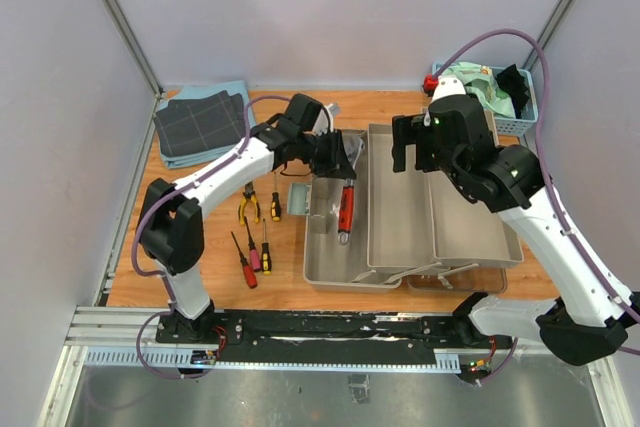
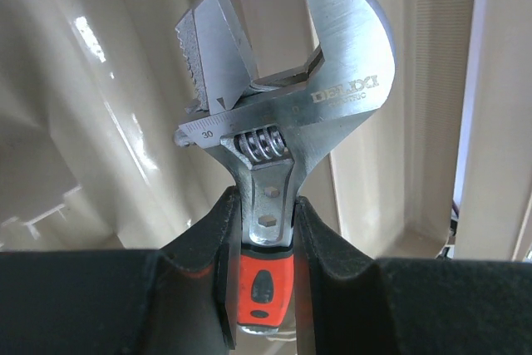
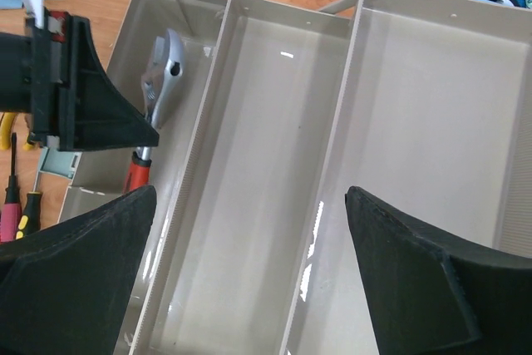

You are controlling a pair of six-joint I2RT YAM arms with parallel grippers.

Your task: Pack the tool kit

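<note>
The grey-beige toolbox [image 1: 400, 247] lies open mid-table with its trays spread side by side. My left gripper [image 1: 335, 159] is shut on the red-handled wrench [image 1: 346, 209] and holds it in the box's left compartment. In the left wrist view the fingers [image 2: 320, 243] clamp the wrench [image 2: 283, 114] where the steel head meets the red grip. My right gripper [image 1: 410, 152] hangs open and empty over the middle tray [image 3: 249, 164], and its view also shows the wrench [image 3: 162, 81]. Pliers [image 1: 249, 207] and small screwdrivers [image 1: 255, 252] lie on the table left of the box. The tape measure is out of view.
Folded dark grid cloths [image 1: 200, 125] lie at the back left. A blue slatted basket [image 1: 495, 97] stands at the back right. A small grey-blue piece [image 1: 298, 199] lies against the box's left wall. The box's handle [image 1: 430, 269] is at its near edge.
</note>
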